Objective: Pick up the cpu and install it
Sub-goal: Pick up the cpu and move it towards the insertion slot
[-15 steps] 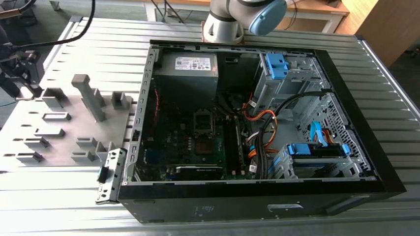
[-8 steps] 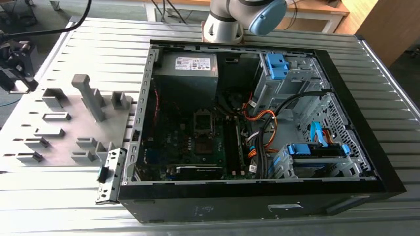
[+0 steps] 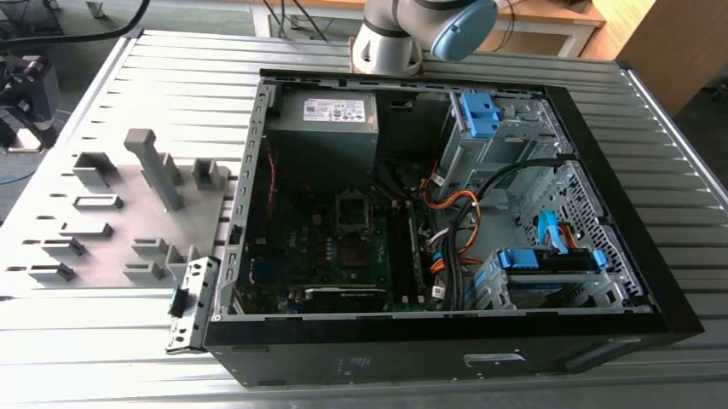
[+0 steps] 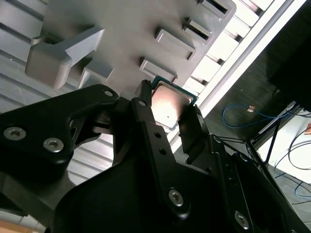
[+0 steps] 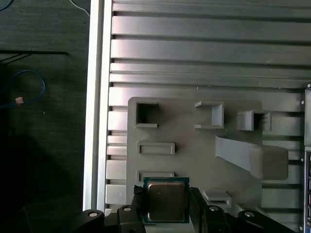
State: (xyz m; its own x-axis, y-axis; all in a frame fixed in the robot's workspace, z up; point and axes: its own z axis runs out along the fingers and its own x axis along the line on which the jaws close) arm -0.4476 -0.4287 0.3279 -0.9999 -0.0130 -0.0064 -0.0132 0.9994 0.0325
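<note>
One cpu [image 5: 166, 201] pinched between two jaws (by its edges)

Nothing written can be read. A white label [image 3: 338, 109] sits on the grey power supply [image 3: 324, 136], upper middle of the exterior view, but its print is too small to make out. The cpu [image 5: 166, 201] [image 4: 167, 104] has a plain metal top in both wrist views.

Robotics lab: slotted metal table [image 3: 102, 345], opened computer case [image 3: 341, 365].
</note>
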